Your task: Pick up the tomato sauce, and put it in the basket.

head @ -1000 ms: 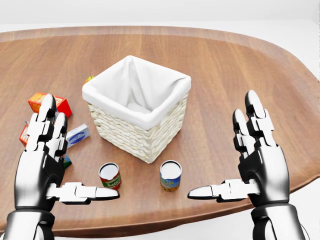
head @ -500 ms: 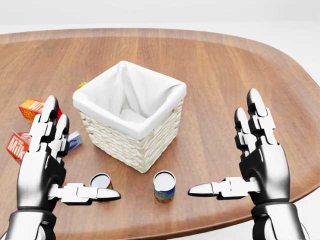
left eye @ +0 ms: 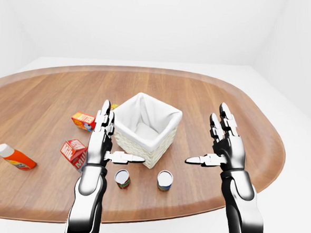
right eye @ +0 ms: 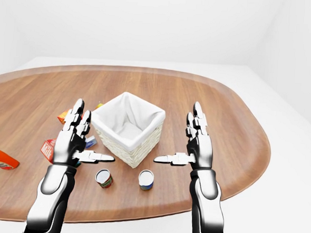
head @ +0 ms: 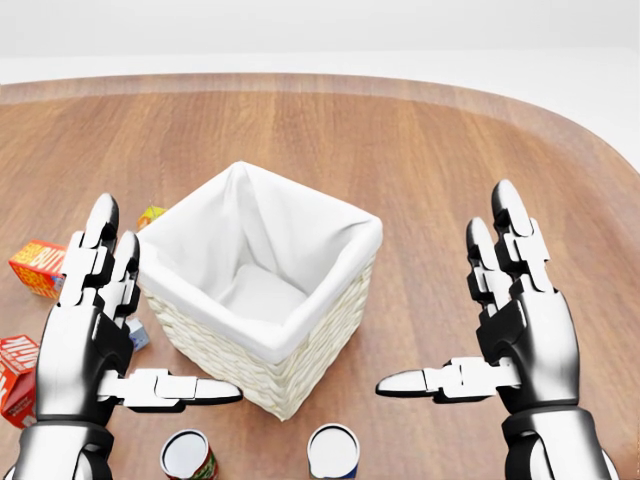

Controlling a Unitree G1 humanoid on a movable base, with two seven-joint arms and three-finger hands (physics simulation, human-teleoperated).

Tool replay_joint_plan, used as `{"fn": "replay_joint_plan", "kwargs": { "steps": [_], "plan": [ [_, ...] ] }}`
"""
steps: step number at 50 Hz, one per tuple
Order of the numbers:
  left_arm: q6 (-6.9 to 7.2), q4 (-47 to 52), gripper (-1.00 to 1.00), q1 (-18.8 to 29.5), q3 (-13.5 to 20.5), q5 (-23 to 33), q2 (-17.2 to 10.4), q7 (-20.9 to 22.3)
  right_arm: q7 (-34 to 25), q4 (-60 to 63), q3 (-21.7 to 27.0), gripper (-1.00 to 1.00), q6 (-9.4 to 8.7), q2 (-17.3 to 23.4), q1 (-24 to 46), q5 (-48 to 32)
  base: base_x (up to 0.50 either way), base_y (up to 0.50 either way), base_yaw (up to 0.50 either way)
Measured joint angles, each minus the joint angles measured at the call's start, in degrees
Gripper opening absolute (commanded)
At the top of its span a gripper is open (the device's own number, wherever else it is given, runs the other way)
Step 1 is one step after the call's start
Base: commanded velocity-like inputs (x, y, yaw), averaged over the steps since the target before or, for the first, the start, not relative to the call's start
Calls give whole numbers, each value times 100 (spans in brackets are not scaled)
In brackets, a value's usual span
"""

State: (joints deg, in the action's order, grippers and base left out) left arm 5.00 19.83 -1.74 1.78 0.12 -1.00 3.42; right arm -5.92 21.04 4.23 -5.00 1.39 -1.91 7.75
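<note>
Tomato sauce below L hand.

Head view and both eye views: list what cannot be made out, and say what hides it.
- Red-green can and blue can: head view's bottom edge cuts them.
- Can labels: too small in eye views.
- Small blue-white carton: left hand mostly hides it.
- White-lined wicker basket: near wall hides part of its floor.

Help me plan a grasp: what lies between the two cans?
Nothing but bare table between the red-labelled can and blue-labelled can, per the left-eye view.
</note>
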Motion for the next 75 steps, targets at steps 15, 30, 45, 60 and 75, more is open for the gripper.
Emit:
{"fn": "replay_joint_plan", "kwargs": {
  "steps": [15, 30, 45, 60, 75],
  "plan": [
    [0, 38, 100, 19, 10, -3, -2, -1, 88, -58, -17, 100, 0, -5, 28, -95, 2, 0, 0],
    [0, 36, 100, 21, 14, 2, -6, 2, 101, -33, -34, 100, 0, -8, 15, -119, 3, 0, 0],
    [0, 107, 100, 35, 43, 31, -22, 2, 77, -39, -46, 100, 0, -7, 15, -164, 0, 0, 0],
    [0, 579, 100, 94, 96, 323, -84, 34, 96, -56, -39, 100, 0, -6, 27, -176, 0, 0, 0],
    [0, 843, 100, 29, 48, 819, -95, 99, 111, -51, -21, 100, 0, -1, 39, -170, 0, 0, 0]
  ]
}}
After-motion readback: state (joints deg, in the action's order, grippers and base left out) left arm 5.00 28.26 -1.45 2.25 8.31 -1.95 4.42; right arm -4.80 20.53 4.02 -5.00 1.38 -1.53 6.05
